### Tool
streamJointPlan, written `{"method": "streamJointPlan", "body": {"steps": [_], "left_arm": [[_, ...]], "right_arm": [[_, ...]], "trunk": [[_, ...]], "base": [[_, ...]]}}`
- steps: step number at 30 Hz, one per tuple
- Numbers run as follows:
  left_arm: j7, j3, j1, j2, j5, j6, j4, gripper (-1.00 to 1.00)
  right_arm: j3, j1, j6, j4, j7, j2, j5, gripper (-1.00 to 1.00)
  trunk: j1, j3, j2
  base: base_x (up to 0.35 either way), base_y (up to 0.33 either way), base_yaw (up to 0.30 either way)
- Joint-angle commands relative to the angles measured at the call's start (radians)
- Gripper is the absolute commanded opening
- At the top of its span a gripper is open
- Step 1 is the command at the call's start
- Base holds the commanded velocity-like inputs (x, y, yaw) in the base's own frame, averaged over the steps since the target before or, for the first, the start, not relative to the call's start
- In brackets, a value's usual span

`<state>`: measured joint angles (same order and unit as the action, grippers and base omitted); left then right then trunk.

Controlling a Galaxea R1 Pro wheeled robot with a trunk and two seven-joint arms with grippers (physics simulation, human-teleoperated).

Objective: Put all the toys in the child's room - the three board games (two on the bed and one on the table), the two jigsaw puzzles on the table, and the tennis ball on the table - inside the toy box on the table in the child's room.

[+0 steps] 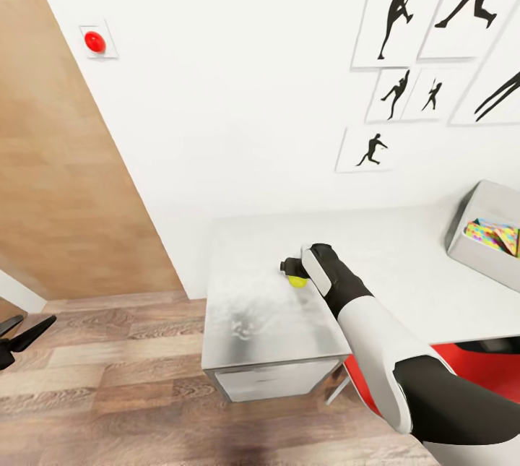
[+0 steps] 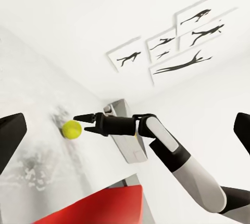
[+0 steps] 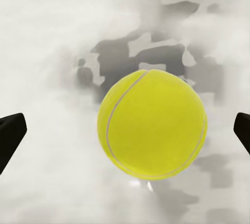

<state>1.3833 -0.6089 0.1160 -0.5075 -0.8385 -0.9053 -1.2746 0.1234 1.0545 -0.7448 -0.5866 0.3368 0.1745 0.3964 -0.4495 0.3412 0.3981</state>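
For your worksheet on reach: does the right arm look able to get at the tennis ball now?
Probably yes: the right gripper hangs open right at the tennis ball on the table, fingers either side, nothing between.

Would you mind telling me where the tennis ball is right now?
In the head view, the tennis ball lies on the table, near its left end, between the fingers of the open right pincer; the toy box sits far to its right.

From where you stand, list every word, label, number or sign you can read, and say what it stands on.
No readable text anywhere.
Small yellow-green fuzzy tennis ball: only a curved seam, no brand.
White-framed wall pictures: black athlete silhouettes, no captions.
Round red button on a white wall plate: unmarked.
Multicoloured puzzle sheet in the light grey plastic bin: pattern only.
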Motion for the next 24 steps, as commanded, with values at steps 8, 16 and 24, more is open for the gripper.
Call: {"method": "streamJointPlan", "body": {"steps": [8,16,24], "left_arm": [[0.001,0.0,0.001,0.0,-0.001,-0.01,0.0,1.0],[0.0,0.0,0.001,0.0,-0.001,-0.01,0.0,1.0],[-0.001,0.001,0.001,0.0,-0.001,-0.01,0.0,1.0]], "right_arm": [[0.002,0.001,0.002,-0.008,0.009,0.0,0.007,1.0],[0.0,0.0,0.01,-0.016,0.009,0.0,0.004,1.0],[-0.001,-0.001,0.011,-0.016,0.007,0.0,0.004,1.0]], "trunk": [[0.0,0.013,0.002],[0.0,0.014,0.002],[0.0,0.014,0.002]], "base": [[0.043,0.0,0.0],[0.103,0.0,0.0],[0.108,0.0,0.0]]}}
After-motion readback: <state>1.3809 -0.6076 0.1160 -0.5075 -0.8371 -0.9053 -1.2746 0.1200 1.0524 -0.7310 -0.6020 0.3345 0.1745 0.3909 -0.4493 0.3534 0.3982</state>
